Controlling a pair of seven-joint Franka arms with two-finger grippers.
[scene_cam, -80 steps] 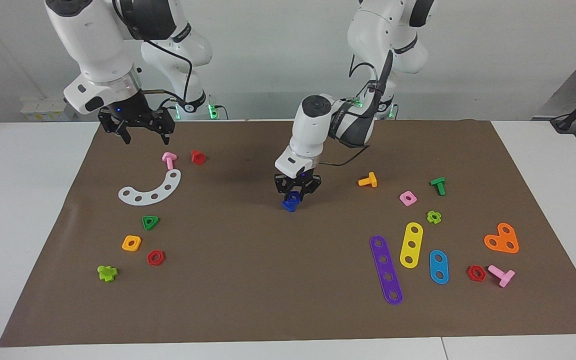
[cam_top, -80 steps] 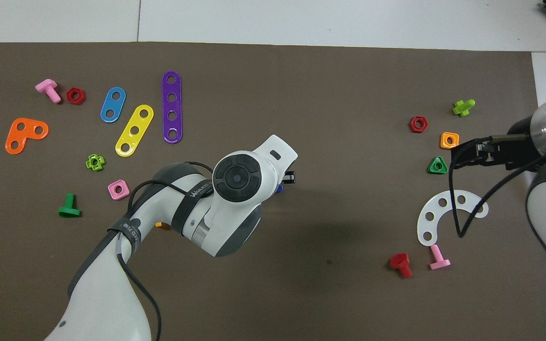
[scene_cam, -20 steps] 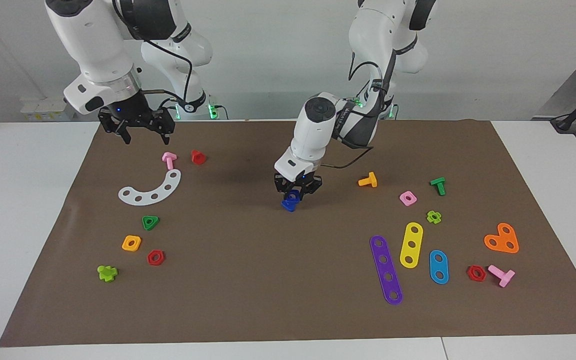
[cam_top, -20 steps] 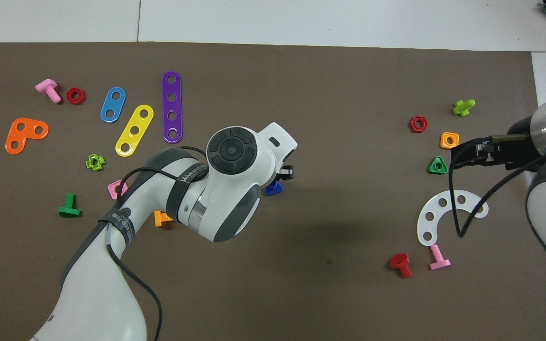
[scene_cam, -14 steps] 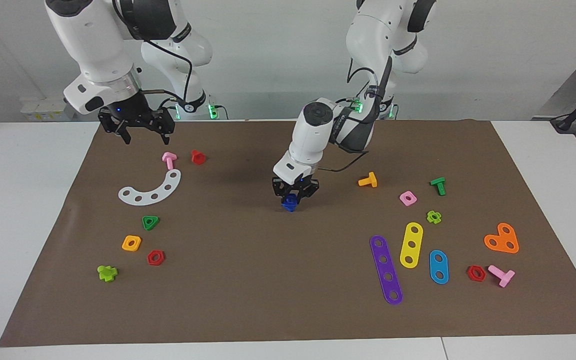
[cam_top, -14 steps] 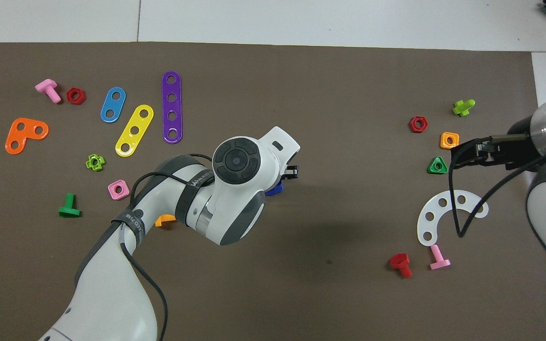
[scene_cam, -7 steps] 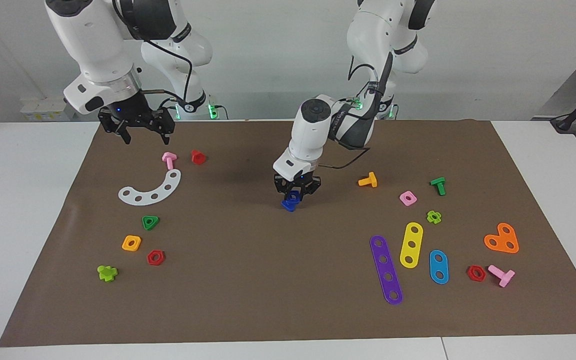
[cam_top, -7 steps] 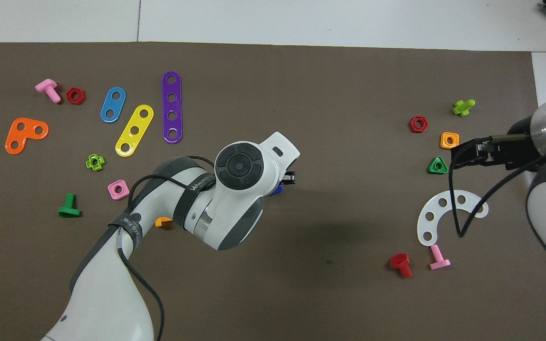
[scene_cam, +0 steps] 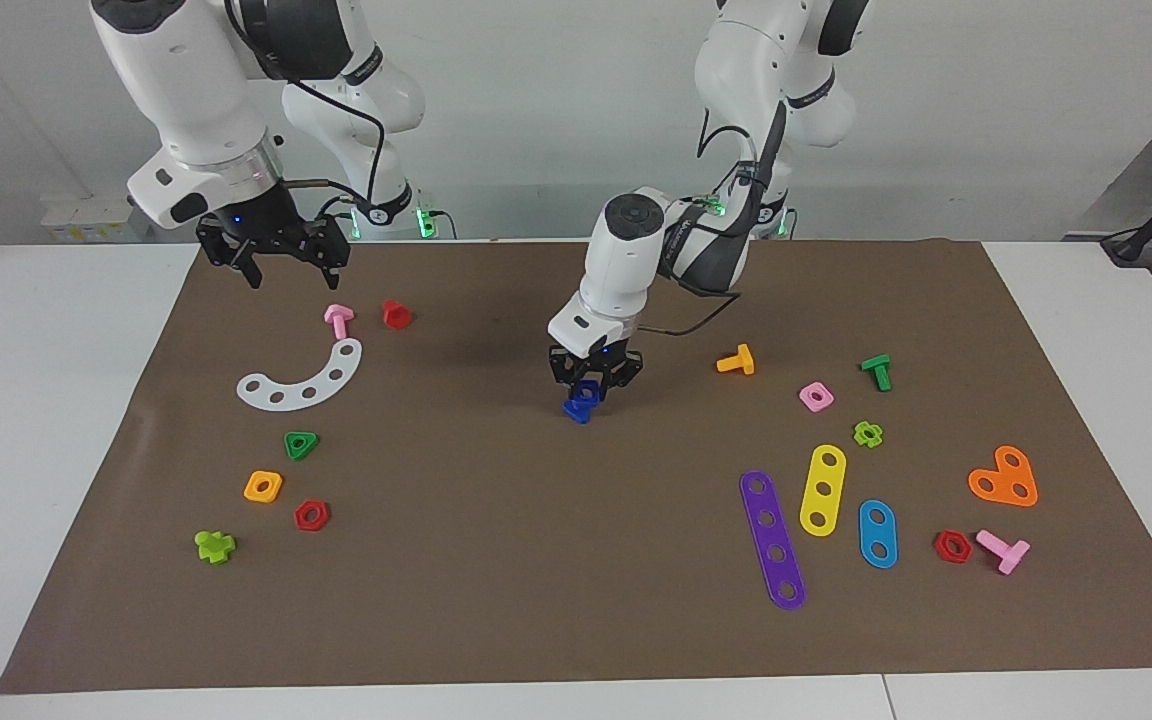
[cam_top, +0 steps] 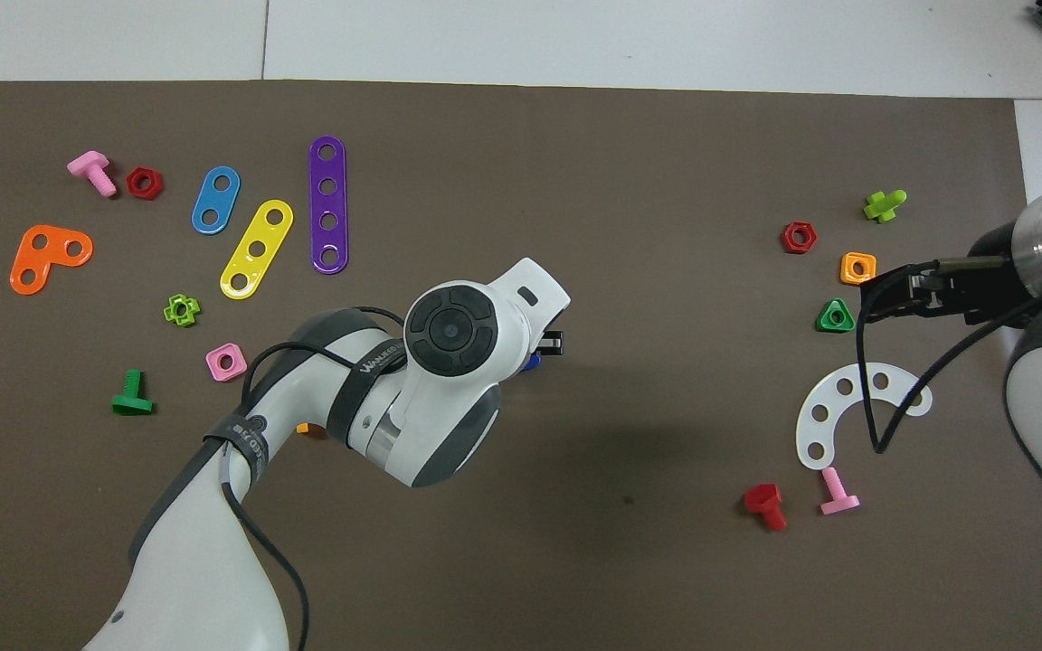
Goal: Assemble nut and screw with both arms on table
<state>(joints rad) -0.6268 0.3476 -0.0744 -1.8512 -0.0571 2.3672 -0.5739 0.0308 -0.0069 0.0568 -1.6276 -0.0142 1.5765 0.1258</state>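
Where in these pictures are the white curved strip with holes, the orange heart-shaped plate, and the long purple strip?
White curved plastic strip with holes (scene_cam: 308, 381): facing view, mid-arc.
Orange heart-shaped plastic plate (scene_cam: 1004, 481): facing view, centre.
Long purple plastic strip (cam_top: 328, 203): overhead view, between the middle holes.

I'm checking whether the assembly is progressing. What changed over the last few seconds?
Little. The left gripper stays shut on the nut over the screw mid-mat; its wrist only rocked slightly, back and forth. The right gripper stayed open, waiting above the mat's right side. The loose parts kept their places.

Partly legible white lettering on left arm's black strap (cam_top: 374, 362), unreadable
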